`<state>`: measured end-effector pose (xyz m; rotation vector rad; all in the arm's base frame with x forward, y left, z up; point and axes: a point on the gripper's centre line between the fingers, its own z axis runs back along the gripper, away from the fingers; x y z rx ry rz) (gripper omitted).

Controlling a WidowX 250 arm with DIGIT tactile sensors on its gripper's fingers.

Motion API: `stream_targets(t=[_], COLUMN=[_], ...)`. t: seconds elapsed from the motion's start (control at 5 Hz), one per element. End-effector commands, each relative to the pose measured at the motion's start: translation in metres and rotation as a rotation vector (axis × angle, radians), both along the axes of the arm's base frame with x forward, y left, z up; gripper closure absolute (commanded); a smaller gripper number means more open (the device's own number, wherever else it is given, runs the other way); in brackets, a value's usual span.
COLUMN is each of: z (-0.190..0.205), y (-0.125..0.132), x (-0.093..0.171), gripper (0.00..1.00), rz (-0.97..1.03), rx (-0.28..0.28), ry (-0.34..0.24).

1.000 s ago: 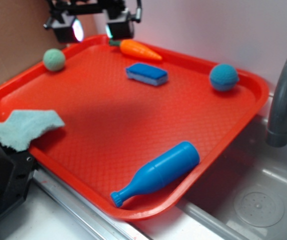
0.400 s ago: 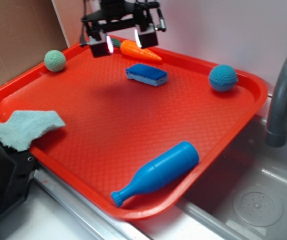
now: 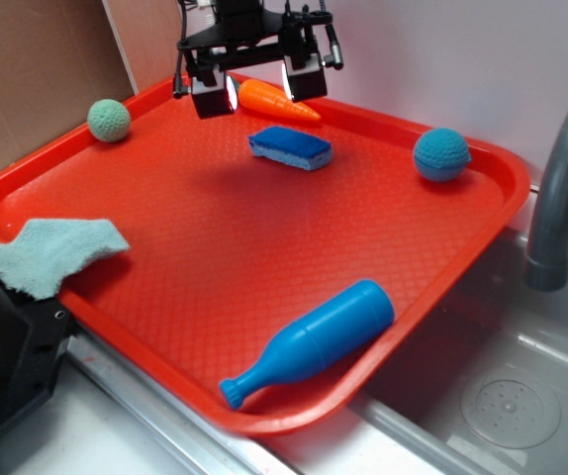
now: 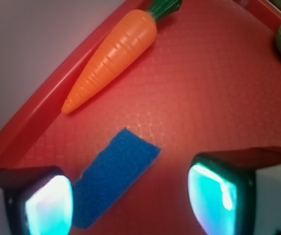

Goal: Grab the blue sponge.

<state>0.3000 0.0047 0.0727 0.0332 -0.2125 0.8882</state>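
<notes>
Your blue sponge (image 3: 290,146) is lying flat on the red tray (image 3: 215,247) toward its far side, just beside the orange carrot (image 3: 277,99) and apart from it, with the blue crocheted ball (image 3: 441,154) well off to one side. Your hand (image 3: 258,87) is hovering above the tray near the carrot, fingers (image 4: 214,196) spread wide and gripping nothing, the sponge showing partly between them in the wrist view.

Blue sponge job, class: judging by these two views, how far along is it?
Done: the gripper is open, above the tray's far edge near the carrot.
In hand: lining up; in the wrist view the blue sponge lies partly between the fingers, toward one finger.
Left: descending, closing, lifting. The sponge lies untouched.
</notes>
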Motion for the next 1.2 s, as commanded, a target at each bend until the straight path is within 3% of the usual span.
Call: stream_targets(t=[0.0,0.2,0.4,0.6,0.8,1.0], z=[-0.006,-0.040,-0.052,-0.024,0.025,0.071], y=[0.007,0.007,0.005,0.003,0.006,0.008], x=[0.023,0.037,0.037,0.026,0.002,-0.018], gripper=[0.00,0.00,0.07,1.00,1.00,1.00], rz=[0.055,0.079,0.093,0.028,-0.176,-0.308], rx=[0.021,0.035,0.027,-0.024,-0.018,0.029], ry=[-0.066,-0.007,0.065,0.085,-0.038,-0.110])
